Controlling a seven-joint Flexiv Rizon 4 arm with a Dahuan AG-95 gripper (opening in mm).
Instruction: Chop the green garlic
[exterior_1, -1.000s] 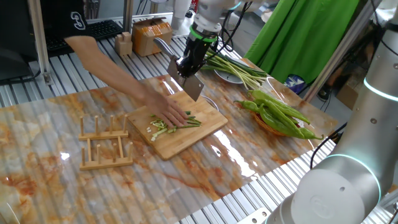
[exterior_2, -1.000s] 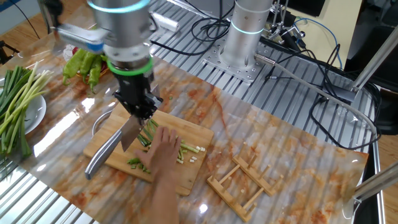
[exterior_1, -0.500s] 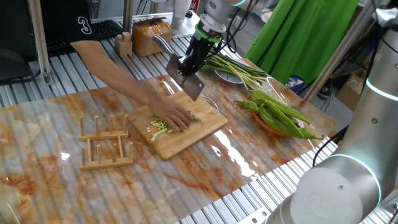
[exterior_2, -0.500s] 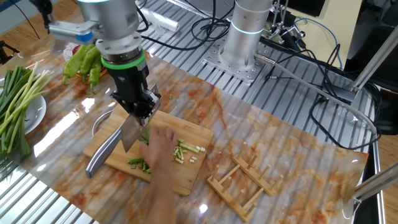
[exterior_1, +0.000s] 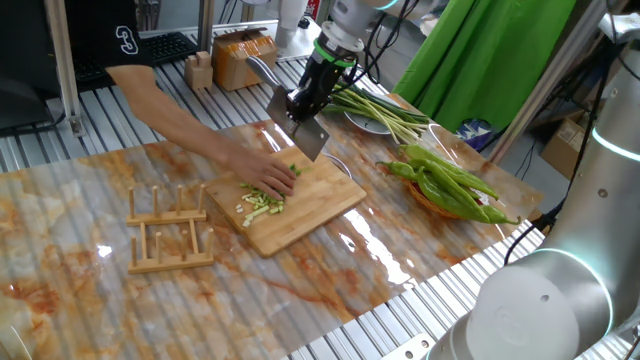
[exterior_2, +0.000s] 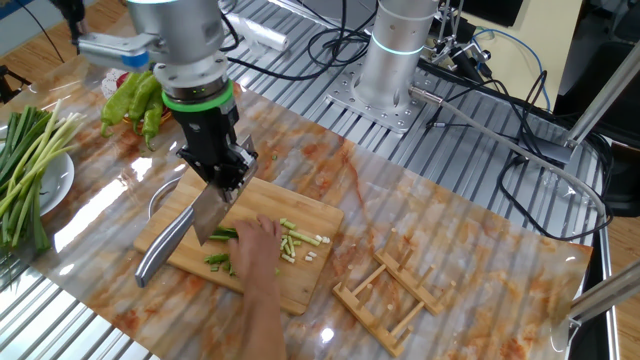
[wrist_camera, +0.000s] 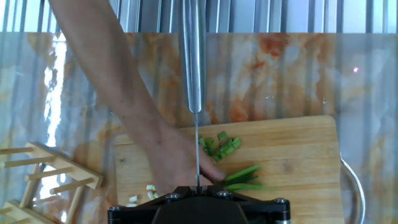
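My gripper (exterior_1: 303, 101) is shut on a knife, holding it by the spine with the blade (exterior_1: 310, 141) hanging above the back of the wooden cutting board (exterior_1: 318, 206). From the other side, the gripper (exterior_2: 222, 172) keeps the blade (exterior_2: 207, 216) just over the board (exterior_2: 312, 214), its steel handle (exterior_2: 163, 246) sloping down. The green garlic lies on the board as short cut bits (exterior_2: 301, 240) and a few longer dark stalks (wrist_camera: 241, 177). A person's hand (wrist_camera: 175, 157) rests on the garlic under the knife (wrist_camera: 194, 56). The gripper's (wrist_camera: 198, 190) body fills the lower edge of the hand view.
A wooden rack (exterior_1: 169, 231) stands left of the board. Glossy green peppers (exterior_1: 452, 186) lie on a dish at the right. Long uncut stalks (exterior_1: 386, 115) lie on a plate behind the board. A wooden knife block (exterior_1: 241, 58) stands at the back.
The gripper and knife stayed in place. The person's hand slid back along the board, uncovering some cut bits.
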